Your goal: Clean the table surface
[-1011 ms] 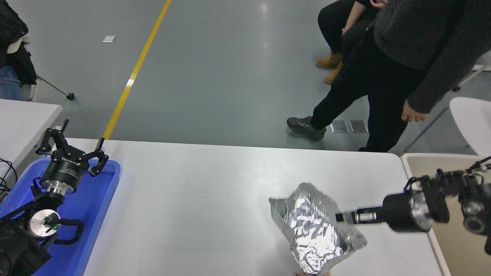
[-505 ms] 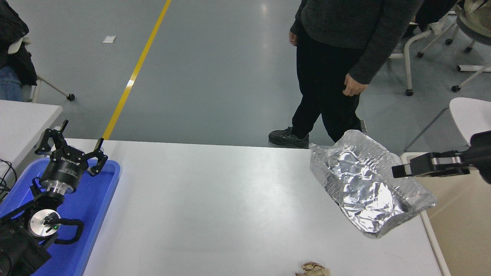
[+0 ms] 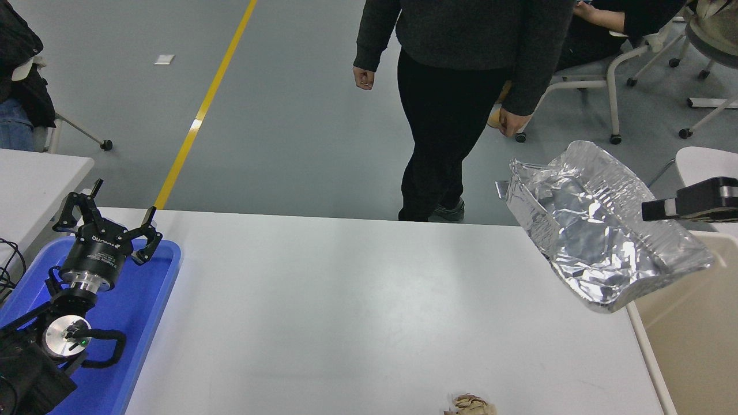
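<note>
The white table surface point(image 3: 346, 300) fills the middle of the view. My right gripper point(image 3: 650, 210) comes in from the right edge. It is shut on a crumpled silver foil bag point(image 3: 599, 230) and holds it in the air above the table's right end, partly over the beige bin point(image 3: 692, 328). A small crumpled brown paper scrap point(image 3: 470, 405) lies on the table at the bottom edge. My left gripper point(image 3: 106, 222) is parked open at the lower left, over a blue tray point(image 3: 144, 311).
A person in dark clothes point(image 3: 455, 86) stands just beyond the table's far edge. A smaller white table point(image 3: 34, 178) is at the left. Chairs point(image 3: 611, 63) stand at the upper right, and another person sits there.
My right gripper has lifted the foil bag off the table and carried it up and right toward the bin. The brown scrap, partly hidden under the bag at first, is now in full view. The standing person walked left.
</note>
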